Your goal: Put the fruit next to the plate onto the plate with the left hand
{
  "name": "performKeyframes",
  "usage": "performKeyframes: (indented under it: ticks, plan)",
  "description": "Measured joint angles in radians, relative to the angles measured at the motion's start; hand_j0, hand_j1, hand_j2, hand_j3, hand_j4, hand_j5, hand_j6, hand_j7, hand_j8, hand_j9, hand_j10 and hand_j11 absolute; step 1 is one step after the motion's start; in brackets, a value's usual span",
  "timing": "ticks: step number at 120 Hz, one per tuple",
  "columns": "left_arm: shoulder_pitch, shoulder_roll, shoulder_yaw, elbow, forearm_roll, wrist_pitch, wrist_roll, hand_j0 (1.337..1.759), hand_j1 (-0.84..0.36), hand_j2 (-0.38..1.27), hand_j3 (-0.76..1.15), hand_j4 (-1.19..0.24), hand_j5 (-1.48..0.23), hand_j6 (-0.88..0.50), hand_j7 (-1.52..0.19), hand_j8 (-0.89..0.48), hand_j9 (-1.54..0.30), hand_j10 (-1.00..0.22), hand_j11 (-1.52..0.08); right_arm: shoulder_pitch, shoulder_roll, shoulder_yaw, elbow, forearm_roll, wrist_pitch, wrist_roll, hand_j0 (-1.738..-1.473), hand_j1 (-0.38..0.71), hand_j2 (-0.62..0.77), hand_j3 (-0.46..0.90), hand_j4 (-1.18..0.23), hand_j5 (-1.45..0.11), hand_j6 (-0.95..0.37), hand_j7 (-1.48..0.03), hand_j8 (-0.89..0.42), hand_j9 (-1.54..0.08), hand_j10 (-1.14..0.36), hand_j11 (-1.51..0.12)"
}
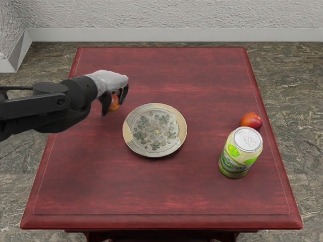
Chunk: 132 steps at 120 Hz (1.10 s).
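**Red table [151,196], fruit in my grasp, plate waiting**

The dark red tabletop stands on a stone floor, with a pale wall [176,12] across the far side. Nearest to me, at the right, a green can [240,152] stands upright. Just beyond it lies a red-orange fruit [251,120], close to the can and well apart from the plate [127,135]. The patterned plate sits around the middle of the table with nothing on it.

Farther back and to the plate's left is my left hand [112,89], its arm reaching in from the left edge. The fingers are curled around a small orange fruit [114,103], which shows between them just beside the plate's far-left rim. I cannot tell whether it has left the tabletop. My right arm is out of sight.

I judge this to be the grasp step, with the carry to come. The next move calls for a short lift, a small shift right and nearer over the rim, then a low, gentle release so the round fruit does not roll off.
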Motion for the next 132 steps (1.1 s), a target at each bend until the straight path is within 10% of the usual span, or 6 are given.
performKeyframes:
  ticks: [80,104,132]
  plan:
    - [0.044,-0.195,-0.008,0.01,-0.025,0.0,-0.001,1.654,-0.35,0.7,0.0,-0.82,-1.24,-0.44,-1.16,-0.48,-1.15,-0.86,-1.16,0.0,0.0,0.0,0.0,0.0,0.0,0.0,-1.658,-0.31,-0.01,0.0,-0.04,-0.05,-0.04,-0.05,-0.04,-0.05,-0.04,-0.05]
    - [0.049,-0.198,-0.012,0.017,-0.024,0.008,0.0,1.656,-0.12,0.3,0.0,-0.49,-0.7,-0.34,-0.67,-0.35,-0.67,-0.5,-0.67,0.0,0.0,0.0,0.0,0.0,0.0,0.0,-1.658,-0.31,-0.01,0.0,-0.04,-0.05,-0.04,-0.05,-0.04,-0.05,-0.04,-0.05]
    - [0.039,-0.094,-0.18,-0.006,-0.28,-0.162,0.0,1.657,-0.01,0.13,0.0,-0.33,-0.45,-0.28,-0.44,-0.29,-0.44,-0.33,-0.44,0.0,0.0,0.0,0.0,0.0,0.0,0.0,-1.658,-0.31,-0.01,0.0,-0.04,-0.05,-0.04,-0.05,-0.04,-0.05,-0.04,-0.05]
